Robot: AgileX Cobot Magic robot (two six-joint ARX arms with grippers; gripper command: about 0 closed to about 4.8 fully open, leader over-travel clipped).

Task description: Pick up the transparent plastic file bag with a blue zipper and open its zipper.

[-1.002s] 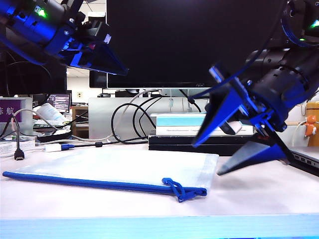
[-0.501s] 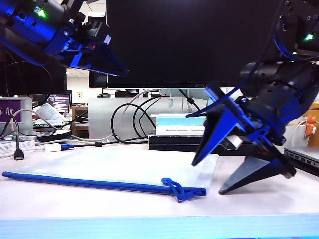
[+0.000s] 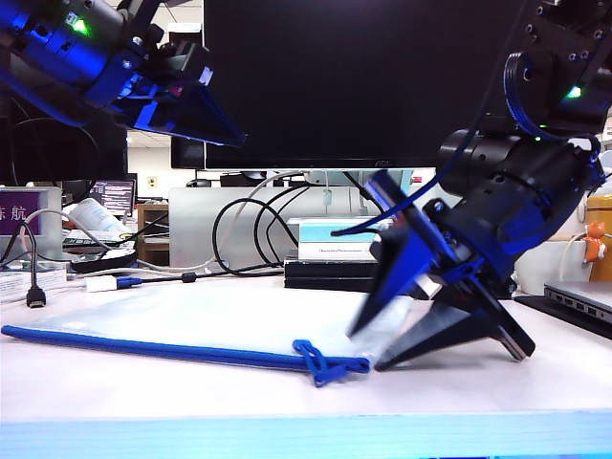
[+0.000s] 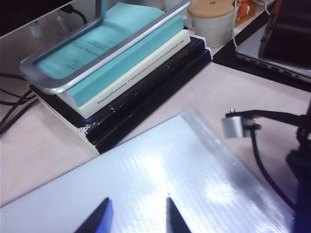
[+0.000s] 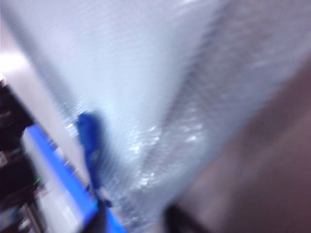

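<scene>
Risk: my right gripper (image 3: 368,349), half-closing at the translucent whitish grid-textured plastic file bag (image 3: 220,320) corner beside its thin blue zipper (image 3: 143,348), may shove rather than pinch it; left gripper (image 4: 137,216) hovers above, narrow, empty.

Motion blur smears the right pincer (image 3: 365,349) over the file bag's (image 3: 229,320) corner.

Translucent whitish file bag (image 3: 220,320) with fine grid texture, bright blue zipper (image 3: 153,350); teal-covered book (image 4: 121,39) above black ones
</scene>
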